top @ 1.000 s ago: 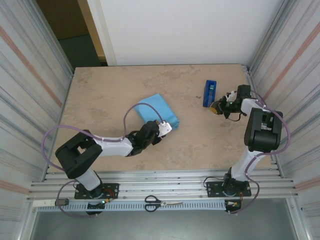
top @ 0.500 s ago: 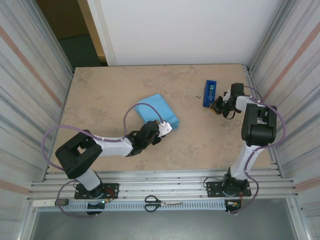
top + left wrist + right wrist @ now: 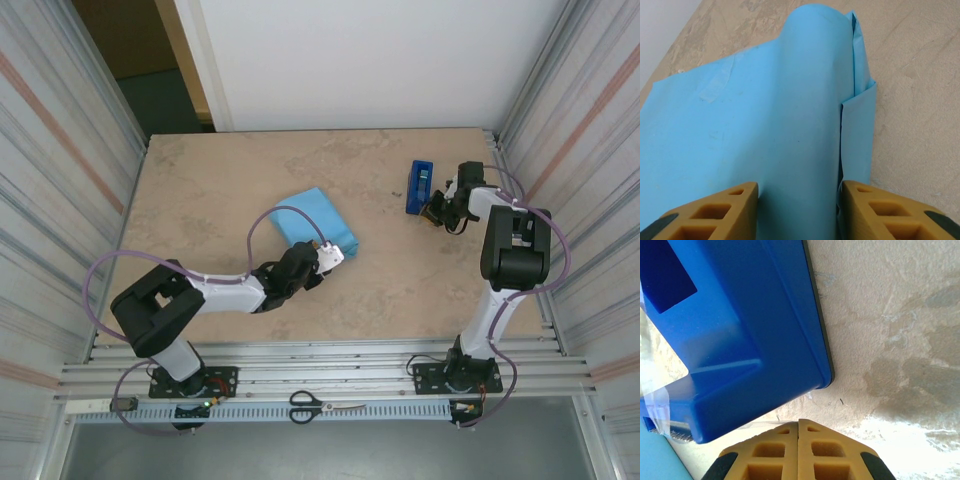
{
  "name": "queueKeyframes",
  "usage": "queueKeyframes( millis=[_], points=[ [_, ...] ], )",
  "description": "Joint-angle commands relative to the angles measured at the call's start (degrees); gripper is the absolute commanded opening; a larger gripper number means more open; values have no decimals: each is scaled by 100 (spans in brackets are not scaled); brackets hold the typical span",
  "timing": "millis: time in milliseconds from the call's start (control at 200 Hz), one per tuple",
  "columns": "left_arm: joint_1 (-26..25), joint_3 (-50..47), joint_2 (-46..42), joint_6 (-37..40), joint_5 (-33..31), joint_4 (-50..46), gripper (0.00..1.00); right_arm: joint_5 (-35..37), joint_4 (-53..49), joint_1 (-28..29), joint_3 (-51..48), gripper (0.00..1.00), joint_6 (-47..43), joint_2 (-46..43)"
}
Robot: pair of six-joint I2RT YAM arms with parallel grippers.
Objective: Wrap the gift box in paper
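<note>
The paper (image 3: 315, 222), light sky blue side out, lies folded into a flat bundle left of the table's centre. The gift box is hidden under it. In the left wrist view the paper (image 3: 765, 115) curves over in a rounded fold, with a flap along its right edge and a piece of clear tape at the upper left. My left gripper (image 3: 333, 255) sits at the bundle's near right corner. Its jaws (image 3: 799, 186) stand part open around the bundle's edge. My right gripper (image 3: 432, 212) (image 3: 798, 421) is shut, its tips close to the near end of the blue tape dispenser (image 3: 421, 186) (image 3: 740, 340).
Scissors (image 3: 325, 405) lie on the rail in front of the arm bases. Corrugated metal walls close in both sides of the beige table (image 3: 220, 190). A thin clear strip of tape (image 3: 660, 405) hangs at the dispenser's cutter end.
My right gripper has moved left and a little farther back, closer to the tape dispenser. The left arm and the paper bundle have not moved.
</note>
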Motion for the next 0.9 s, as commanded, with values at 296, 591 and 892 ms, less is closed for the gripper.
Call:
queueKeyframes(
  millis=[296,591,892],
  points=[
    [-79,-258,360,-276,379,-747,44,343,-740,-62,23,0,-160,170],
    [-81,-266,381,-285,403,-746,43,520,-853,-61,128,0,-235,301],
    [-87,-275,385,-297,387,-737,43,5,-689,-47,-110,0,-279,-182]
  ],
)
